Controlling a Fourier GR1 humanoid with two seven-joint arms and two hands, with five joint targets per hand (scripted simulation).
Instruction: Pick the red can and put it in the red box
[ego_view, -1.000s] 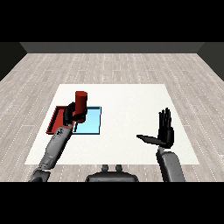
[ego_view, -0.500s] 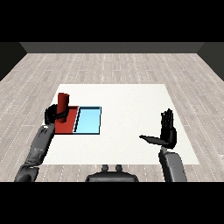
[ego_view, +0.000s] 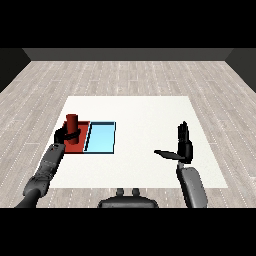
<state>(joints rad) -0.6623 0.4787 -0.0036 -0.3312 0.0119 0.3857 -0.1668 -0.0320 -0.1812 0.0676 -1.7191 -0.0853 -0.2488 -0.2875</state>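
The red can stands upright over the red tray, at the table's left side. My left hand is curled round the can's lower part, so the can's base is hidden. Whether the can rests on the tray floor I cannot tell. My right hand is raised over the table's right half, fingers straight up and thumb out to the left, holding nothing.
A light blue tray lies directly right of the red tray, sharing an edge with it. The white table stretches between the trays and my right hand. Wooden floor surrounds the table.
My left hand has carried the can leftward and down, from above the blue tray to over the red tray. My right hand has drifted slightly.
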